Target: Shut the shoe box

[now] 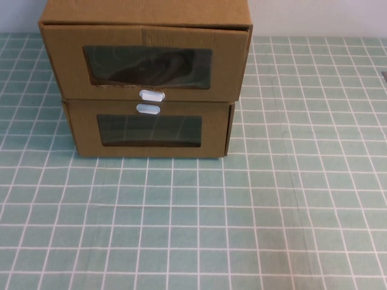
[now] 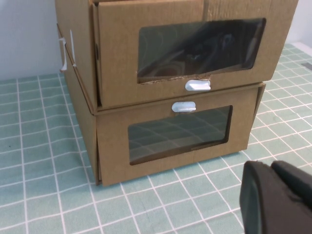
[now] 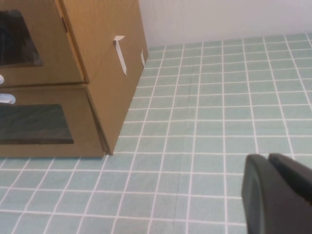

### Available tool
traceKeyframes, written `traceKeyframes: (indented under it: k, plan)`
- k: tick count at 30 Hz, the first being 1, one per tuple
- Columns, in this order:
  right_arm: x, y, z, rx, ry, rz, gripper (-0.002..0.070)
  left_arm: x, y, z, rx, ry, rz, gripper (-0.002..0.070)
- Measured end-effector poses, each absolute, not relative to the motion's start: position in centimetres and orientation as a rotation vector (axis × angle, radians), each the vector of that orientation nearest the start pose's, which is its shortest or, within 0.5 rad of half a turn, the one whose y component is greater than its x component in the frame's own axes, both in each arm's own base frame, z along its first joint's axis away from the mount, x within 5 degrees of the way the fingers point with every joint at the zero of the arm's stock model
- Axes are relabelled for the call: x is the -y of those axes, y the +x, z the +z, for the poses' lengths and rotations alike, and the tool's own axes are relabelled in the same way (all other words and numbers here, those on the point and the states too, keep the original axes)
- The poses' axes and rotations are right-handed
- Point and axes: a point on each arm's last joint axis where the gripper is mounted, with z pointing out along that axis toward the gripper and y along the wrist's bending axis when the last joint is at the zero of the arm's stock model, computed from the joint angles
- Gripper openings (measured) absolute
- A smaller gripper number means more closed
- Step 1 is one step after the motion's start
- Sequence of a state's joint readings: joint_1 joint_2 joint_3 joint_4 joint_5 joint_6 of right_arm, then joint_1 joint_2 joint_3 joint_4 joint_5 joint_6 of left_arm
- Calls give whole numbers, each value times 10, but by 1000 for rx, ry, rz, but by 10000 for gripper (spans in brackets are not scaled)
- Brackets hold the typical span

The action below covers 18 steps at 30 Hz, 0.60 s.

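The shoe box (image 1: pixel 66 60) is the upper of two stacked cardboard boxes, with a dark shoe behind its clear window and a white pull tab (image 1: pixel 152 95) under the window. Its drawer sticks out a little toward me. It also shows in the left wrist view (image 2: pixel 117 58) and the right wrist view (image 3: pixel 48 48). My left gripper (image 2: pixel 270 168) is shut and empty, low over the mat in front of the boxes and to their left. My right gripper (image 3: pixel 268 158) is shut and empty, over the mat well to the right of the boxes. Neither gripper shows in the high view.
The lower cardboard box (image 1: pixel 84 130) has its white tab (image 1: pixel 148 109) above its window, and its front sits flush. Both boxes stand at the back left of a green gridded mat (image 1: pixel 272 211). A pale wall (image 3: pixel 219 19) rises behind the mat.
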<state>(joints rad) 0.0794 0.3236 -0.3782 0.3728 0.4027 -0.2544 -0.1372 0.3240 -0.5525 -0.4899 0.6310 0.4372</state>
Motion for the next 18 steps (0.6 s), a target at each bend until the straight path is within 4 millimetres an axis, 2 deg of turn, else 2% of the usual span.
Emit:
traceKeyframes:
  k: [12,15,18]
  plan:
    - [-19,76,285,-1813,-93,251,-14,33,57,325,-1797,348,-333,-5]
    - [-19,76,285,-1813,-93,251,-14,33,57,319,-1801,342,-329,-5]
    - [-19,76,285,-1813,-93,251,-14,27,57,307,-1758,330,-242,-5]
